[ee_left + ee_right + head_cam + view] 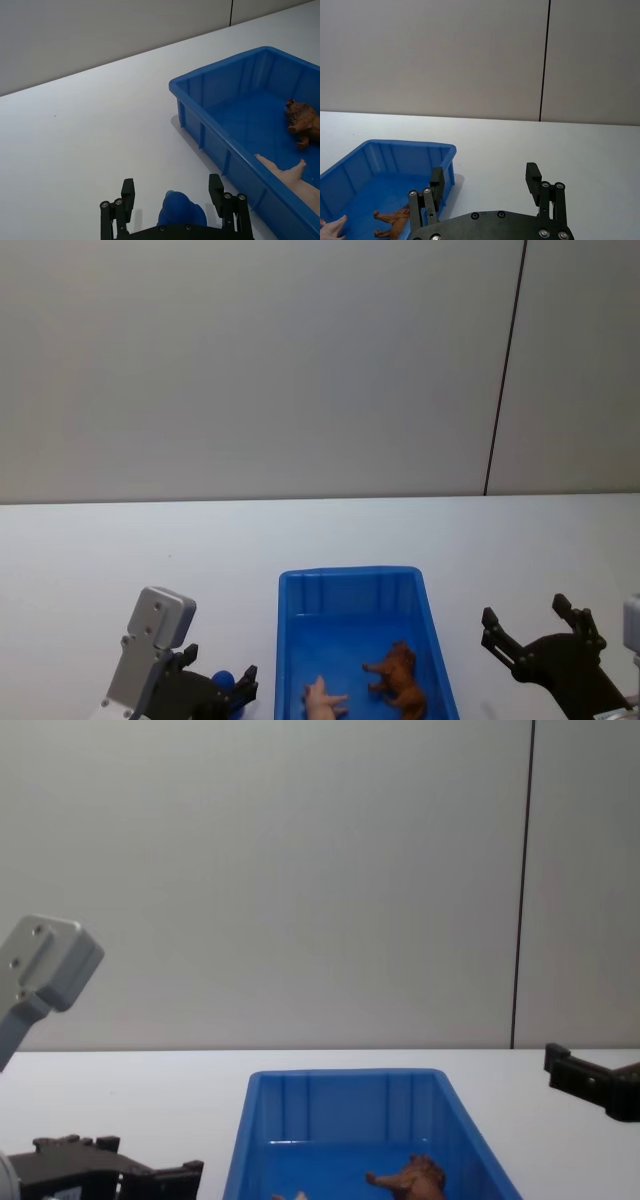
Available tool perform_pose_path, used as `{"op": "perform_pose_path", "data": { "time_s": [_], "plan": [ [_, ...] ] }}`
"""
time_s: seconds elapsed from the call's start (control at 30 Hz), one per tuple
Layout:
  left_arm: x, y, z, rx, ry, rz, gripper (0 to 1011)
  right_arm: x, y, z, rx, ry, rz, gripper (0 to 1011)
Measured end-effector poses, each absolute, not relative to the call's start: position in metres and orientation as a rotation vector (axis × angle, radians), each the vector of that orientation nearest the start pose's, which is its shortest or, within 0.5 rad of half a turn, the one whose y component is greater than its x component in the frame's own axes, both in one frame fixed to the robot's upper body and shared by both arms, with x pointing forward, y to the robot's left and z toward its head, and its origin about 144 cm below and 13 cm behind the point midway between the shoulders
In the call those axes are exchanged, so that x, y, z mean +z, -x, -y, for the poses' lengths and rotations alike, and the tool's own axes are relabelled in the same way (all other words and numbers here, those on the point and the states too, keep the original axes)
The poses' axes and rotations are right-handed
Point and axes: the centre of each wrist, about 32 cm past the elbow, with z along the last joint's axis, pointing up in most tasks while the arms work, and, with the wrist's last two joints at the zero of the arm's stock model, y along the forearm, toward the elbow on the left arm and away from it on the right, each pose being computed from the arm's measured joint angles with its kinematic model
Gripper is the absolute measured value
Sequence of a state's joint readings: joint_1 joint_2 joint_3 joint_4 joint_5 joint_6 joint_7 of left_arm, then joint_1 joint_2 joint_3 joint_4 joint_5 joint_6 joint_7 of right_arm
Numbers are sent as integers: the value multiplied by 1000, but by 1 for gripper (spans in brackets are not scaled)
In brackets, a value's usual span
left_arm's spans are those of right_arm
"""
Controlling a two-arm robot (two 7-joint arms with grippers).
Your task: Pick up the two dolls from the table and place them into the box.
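Observation:
The box is a bright blue bin at the front middle of the table. Inside it lie a brown animal doll and a pale pink pig doll, also seen as the brown doll and the pig in the left wrist view. A rounded blue doll sits just left of the box. My left gripper is open around it, one finger on each side with gaps showing. To the right of the box my right gripper hangs open with nothing in it.
The white table stretches bare to the left, right and behind the box, up to a grey wall. The box's near left wall stands close beside my left gripper's fingers.

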State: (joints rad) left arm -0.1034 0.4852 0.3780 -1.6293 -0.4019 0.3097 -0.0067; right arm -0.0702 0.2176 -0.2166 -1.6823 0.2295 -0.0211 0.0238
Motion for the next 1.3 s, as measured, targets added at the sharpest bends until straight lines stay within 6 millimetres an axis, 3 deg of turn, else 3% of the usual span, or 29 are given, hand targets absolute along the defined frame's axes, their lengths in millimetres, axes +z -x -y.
{"op": "perform_pose_path", "data": {
  "time_s": [0.17, 0.23, 0.73, 1.3],
  "plan": [
    [1165, -466, -252, 1196, -355, -139, 815, 1147, -431, 215, -1313, -35, -17, 1001],
    [1164, -466, -252, 1195, -358, -142, 798, 1147, -431, 215, -1313, -35, -17, 1001],
    [1160, -468, -253, 1189, -380, -161, 289, 1147, -431, 215, -1313, -35, -17, 1001],
    [1168, -473, -251, 1179, -324, -92, 178, 1147, -431, 215, -1313, -35, -17, 1001]
  ]
}}
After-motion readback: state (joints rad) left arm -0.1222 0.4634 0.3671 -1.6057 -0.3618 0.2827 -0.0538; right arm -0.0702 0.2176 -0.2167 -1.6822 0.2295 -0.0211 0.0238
